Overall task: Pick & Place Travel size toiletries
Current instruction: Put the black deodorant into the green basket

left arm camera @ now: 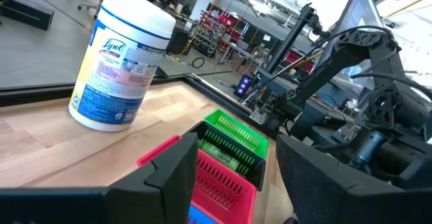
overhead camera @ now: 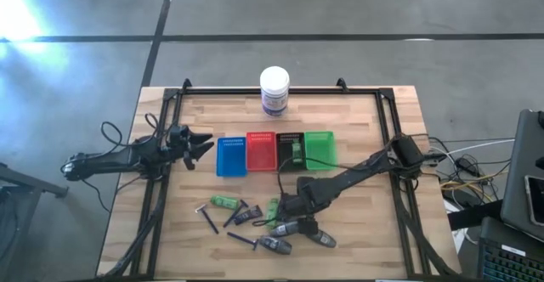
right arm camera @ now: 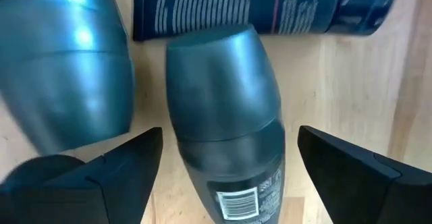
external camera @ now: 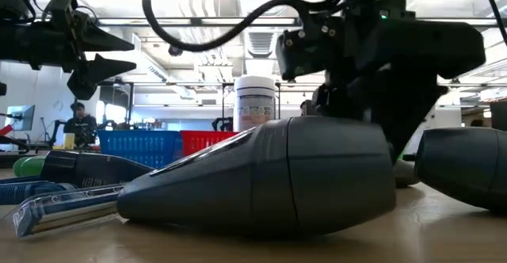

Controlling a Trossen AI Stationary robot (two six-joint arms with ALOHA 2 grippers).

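Left gripper (overhead camera: 206,147): parked above the table's left side, just short of the blue tray (overhead camera: 230,156); fingers parted, nothing between them; idle, likely kept clear of the working arm.

Blue tray, red tray (overhead camera: 260,151), black tray (overhead camera: 289,150), green tray (overhead camera: 320,148): ranked side by side mid-table as sorting bins; a green item seen lying in the black tray; contents otherwise unclear.

White jar (overhead camera: 274,91): upright behind the trays, at the far edge; not part of the sort.

Travel size toiletries (overhead camera: 255,222): scattered loose on the near half of the table, still to be sorted; a razor leftmost, green tube, other thin razors (overhead camera: 209,220) and dark tubes beside it, grey mini bottles clustered to the right.

Right gripper (right arm camera: 223,150): lowered over that cluster; jaws spread wide, straddling one grey bottle (right arm camera: 226,123) without touching it; judged lined up for a grasp, or just letting go. Close neighbours: second grey bottle (right arm camera: 64,69), dark tube (right arm camera: 263,5); risk of nudging them on closing.
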